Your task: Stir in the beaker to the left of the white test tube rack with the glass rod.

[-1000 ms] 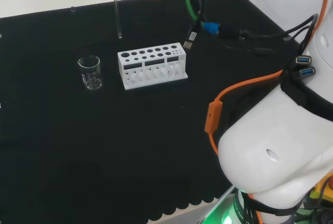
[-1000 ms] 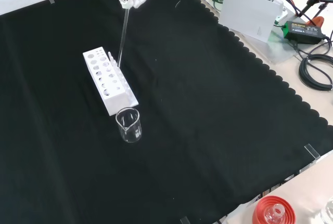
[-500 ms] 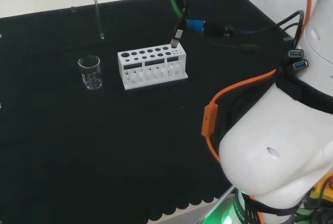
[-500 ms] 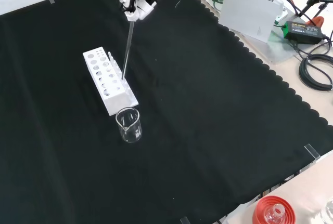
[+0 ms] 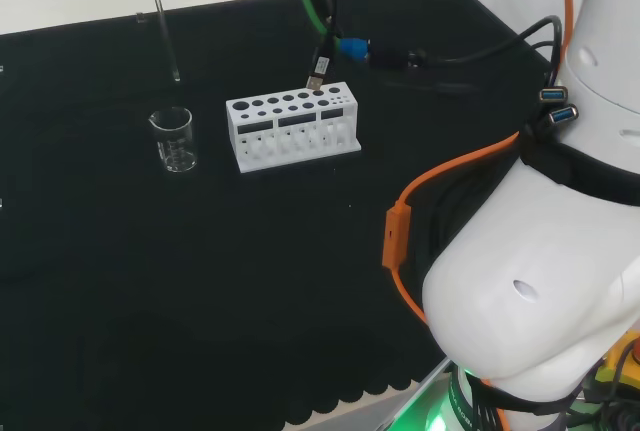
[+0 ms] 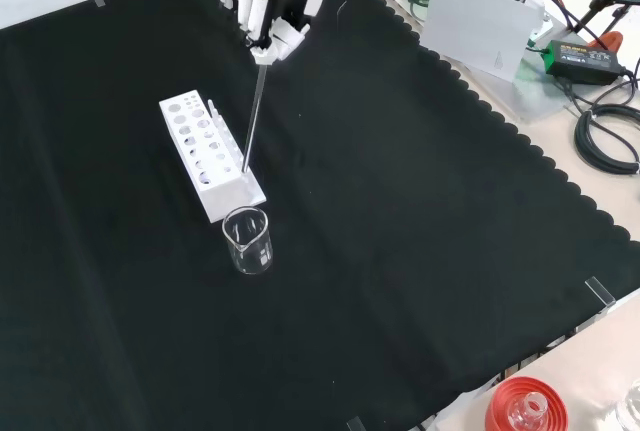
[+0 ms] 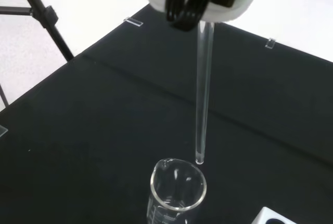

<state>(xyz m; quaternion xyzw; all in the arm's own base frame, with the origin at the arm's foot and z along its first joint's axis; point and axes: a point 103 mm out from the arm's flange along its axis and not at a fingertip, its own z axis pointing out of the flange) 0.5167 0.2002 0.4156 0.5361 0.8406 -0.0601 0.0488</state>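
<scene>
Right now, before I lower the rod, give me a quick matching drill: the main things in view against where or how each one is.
Things:
1. thin clear glass rod
2. small clear glass beaker
3. white plastic test tube rack
4. black and white robot hand

States:
A. stands on the black cloth, its holes showing no tubes
B. hangs upright in the air, its tip above the beaker's rim
C. fingers curled round the rod's top
D. stands open and looks empty, beside the rack's end

Pairs: 1-B, 2-D, 3-A, 4-C
</scene>
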